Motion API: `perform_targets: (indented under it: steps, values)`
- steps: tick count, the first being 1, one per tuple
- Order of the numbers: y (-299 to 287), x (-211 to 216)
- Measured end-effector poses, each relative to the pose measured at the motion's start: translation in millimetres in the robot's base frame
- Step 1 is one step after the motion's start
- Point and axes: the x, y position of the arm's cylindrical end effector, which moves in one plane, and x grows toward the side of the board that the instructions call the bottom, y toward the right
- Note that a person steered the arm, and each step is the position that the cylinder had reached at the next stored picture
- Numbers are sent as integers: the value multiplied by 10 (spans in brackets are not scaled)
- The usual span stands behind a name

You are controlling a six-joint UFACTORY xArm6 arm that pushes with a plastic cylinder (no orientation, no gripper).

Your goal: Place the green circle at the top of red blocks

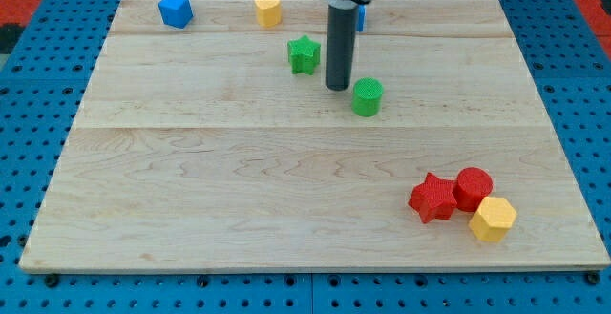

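The green circle (367, 96) lies on the wooden board a little above the middle, right of centre. My tip (338, 87) stands just to its upper left, very close to it or touching. The red star (432, 198) and the red circle (474, 188) sit side by side near the board's bottom right, far below the green circle.
A yellow hexagon (493, 219) touches the red blocks at their lower right. A green star (304, 54) lies left of my tip. A blue block (176, 10) and a yellow block (268, 10) sit along the top edge. Another blue block (361, 16) is mostly hidden behind the rod.
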Motion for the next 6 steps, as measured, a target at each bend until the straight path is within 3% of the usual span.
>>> perform_targets:
  steps: [1, 2, 4, 5, 6]
  values:
    - [247, 192]
    - [704, 899]
    - [699, 664]
    - [1014, 755]
    - [1031, 1124]
